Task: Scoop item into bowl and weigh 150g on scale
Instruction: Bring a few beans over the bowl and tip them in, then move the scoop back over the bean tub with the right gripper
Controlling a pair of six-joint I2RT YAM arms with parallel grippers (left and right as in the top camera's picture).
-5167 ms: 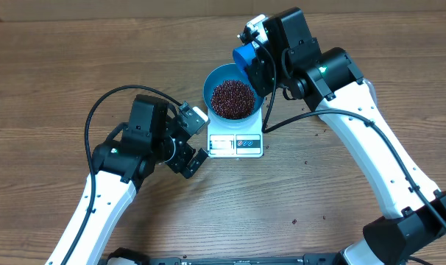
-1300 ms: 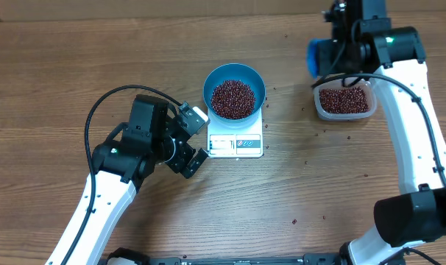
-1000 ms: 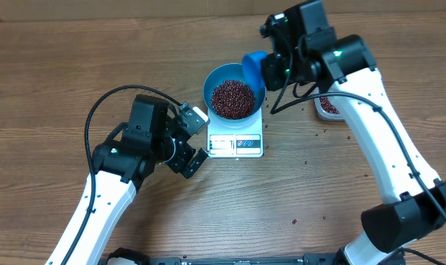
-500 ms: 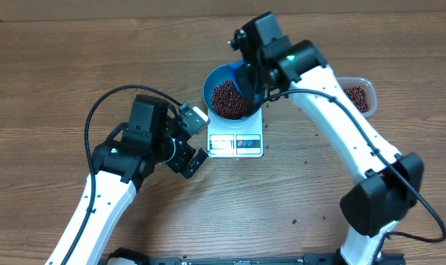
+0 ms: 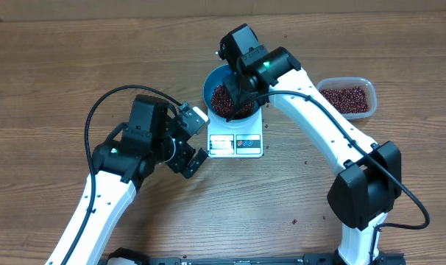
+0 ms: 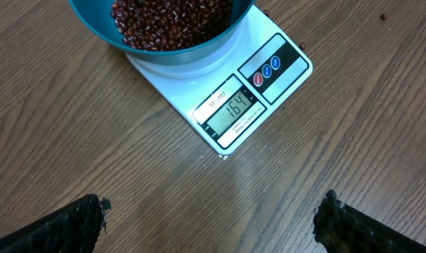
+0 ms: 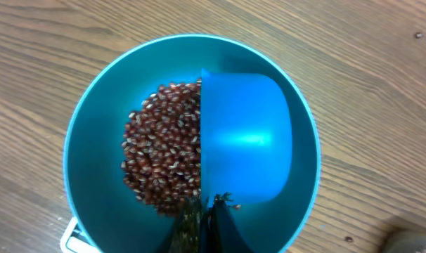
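The blue bowl (image 5: 210,82) stands on the white scale (image 5: 235,144) and holds a heap of red-brown beans (image 5: 221,99). In the right wrist view my right gripper (image 7: 207,218) is shut on the handle of a small blue scoop (image 7: 244,137). The scoop lies inside the bowl (image 7: 93,119), against the right side of the beans (image 7: 160,151). My left gripper (image 5: 196,141) is open and empty, just left of the scale. In the left wrist view its jaws (image 6: 213,225) stand wide over bare wood, and the scale's display (image 6: 230,109) reads 164.
A clear plastic tub (image 5: 346,97) with more beans sits at the right of the table. Stray beans (image 5: 294,220) are scattered on the wood around the scale and toward the front right. The right arm reaches across above the scale's right side.
My right arm has swung left from the tub, carrying the scoop, and now has it down inside the bowl. The left arm has not moved.
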